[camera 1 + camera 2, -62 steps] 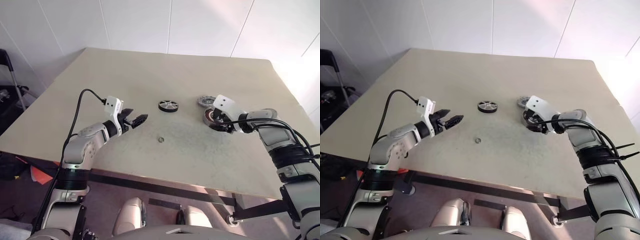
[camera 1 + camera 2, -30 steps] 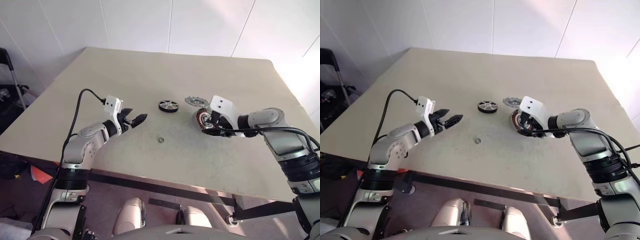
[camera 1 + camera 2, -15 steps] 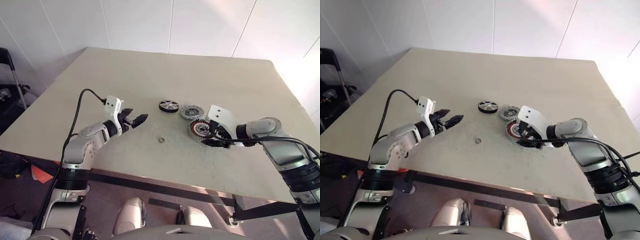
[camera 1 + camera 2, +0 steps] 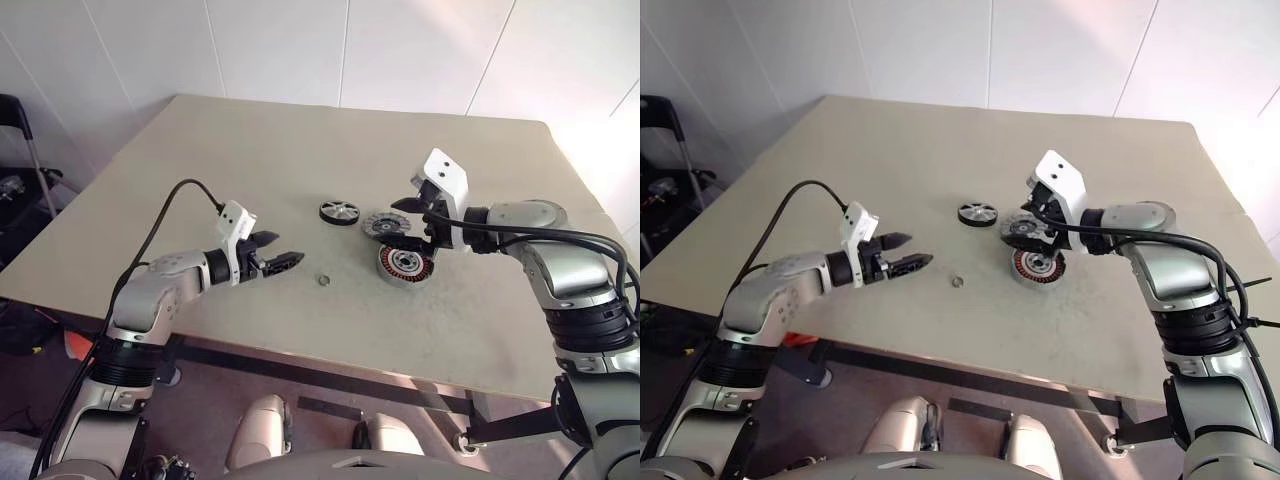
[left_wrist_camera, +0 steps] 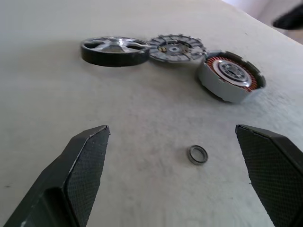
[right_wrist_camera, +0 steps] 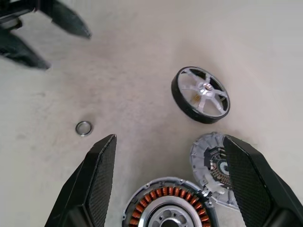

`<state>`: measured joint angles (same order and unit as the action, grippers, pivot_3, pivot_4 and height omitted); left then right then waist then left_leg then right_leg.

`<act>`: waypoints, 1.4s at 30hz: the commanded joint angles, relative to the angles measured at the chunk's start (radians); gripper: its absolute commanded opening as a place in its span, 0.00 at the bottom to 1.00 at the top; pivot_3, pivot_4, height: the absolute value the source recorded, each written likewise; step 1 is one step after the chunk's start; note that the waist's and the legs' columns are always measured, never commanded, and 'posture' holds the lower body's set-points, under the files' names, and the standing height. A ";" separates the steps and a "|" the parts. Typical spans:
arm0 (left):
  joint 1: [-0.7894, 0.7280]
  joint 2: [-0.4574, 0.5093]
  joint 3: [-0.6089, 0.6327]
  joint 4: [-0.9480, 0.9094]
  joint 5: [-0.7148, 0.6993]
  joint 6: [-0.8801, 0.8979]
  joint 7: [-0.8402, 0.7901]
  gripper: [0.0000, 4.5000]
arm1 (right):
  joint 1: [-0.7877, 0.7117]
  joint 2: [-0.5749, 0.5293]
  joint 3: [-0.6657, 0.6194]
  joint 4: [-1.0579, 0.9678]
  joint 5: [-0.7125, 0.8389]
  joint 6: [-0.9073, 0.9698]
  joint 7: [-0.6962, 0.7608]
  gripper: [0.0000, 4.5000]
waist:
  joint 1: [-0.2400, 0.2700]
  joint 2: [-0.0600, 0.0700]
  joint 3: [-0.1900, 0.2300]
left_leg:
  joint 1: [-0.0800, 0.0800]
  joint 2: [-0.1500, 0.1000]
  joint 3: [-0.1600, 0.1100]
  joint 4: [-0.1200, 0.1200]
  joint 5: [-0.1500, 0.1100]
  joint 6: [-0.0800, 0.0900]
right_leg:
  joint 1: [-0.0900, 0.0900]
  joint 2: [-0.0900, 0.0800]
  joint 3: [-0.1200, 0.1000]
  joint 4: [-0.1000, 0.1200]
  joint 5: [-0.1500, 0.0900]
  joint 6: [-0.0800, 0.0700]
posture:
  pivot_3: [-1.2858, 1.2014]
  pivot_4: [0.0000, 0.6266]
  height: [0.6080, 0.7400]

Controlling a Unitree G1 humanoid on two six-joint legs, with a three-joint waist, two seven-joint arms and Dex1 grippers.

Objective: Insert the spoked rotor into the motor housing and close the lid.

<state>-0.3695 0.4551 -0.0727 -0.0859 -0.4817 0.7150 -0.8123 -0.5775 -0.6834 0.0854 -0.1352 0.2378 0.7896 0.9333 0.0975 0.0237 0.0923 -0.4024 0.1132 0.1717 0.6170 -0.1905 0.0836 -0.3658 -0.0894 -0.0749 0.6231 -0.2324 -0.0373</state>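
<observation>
Motor housing (image 4: 405,264) holds only coils, rotor (image 4: 339,211) & lid (image 4: 385,224) outside; both hands (image 4: 290,259) (image 4: 397,222) wide open, empty.

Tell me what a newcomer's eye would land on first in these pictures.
Three small round motor parts cluster mid-table: the spoked rotor, the ribbed grey lid beside it, and the motor housing with its coppery windings just in front of the lid. The right tool hangs open above lid and housing, holding nothing. The left tool stands open nearer the table's front edge, with a tiny metal ring between it and the housing.
</observation>
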 commanded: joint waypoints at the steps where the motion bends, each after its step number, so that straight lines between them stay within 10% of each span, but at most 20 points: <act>1: -0.038 0.014 -0.053 0.035 0.033 -0.065 -0.075 1.00 | -0.034 0.016 -0.026 0.008 0.007 -0.018 -0.041 0.89 | -0.001 0.000 0.000 | 0.000 0.000 0.000 0.000 0.000 0.000 | 0.000 0.000 0.000 0.000 0.000 0.000 | 0.52 0.00 1.00; 34: -0.188 -0.088 -0.315 0.556 0.508 -0.640 -0.161 1.00 | -0.063 0.021 0.001 0.038 -0.008 -0.068 -0.093 0.89 | 0.000 0.002 -0.003 | 0.005 0.001 0.001 -0.004 0.002 -0.004 | 0.002 0.000 0.000 0.001 0.000 0.000 | 0.52 0.00 1.00; 42: -0.170 -0.133 -0.259 0.565 0.432 -0.543 -0.178 0.67 | -0.078 0.014 -0.003 0.052 -0.013 -0.080 -0.093 0.90 | 0.001 0.002 -0.003 | 0.016 0.001 0.002 -0.004 0.003 -0.005 | 0.011 -0.001 0.000 0.000 0.000 0.000 | 0.52 0.00 1.00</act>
<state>-0.5482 0.3142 -0.3371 0.4570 -0.0586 0.1364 -0.9982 -0.6231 -0.6611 0.0944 -0.0717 0.2261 0.7284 0.8439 0.0981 0.0256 0.0890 -0.3846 0.1140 0.1740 0.6127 -0.1875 0.0785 -0.3533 -0.0909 -0.0750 0.6234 -0.2326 -0.0370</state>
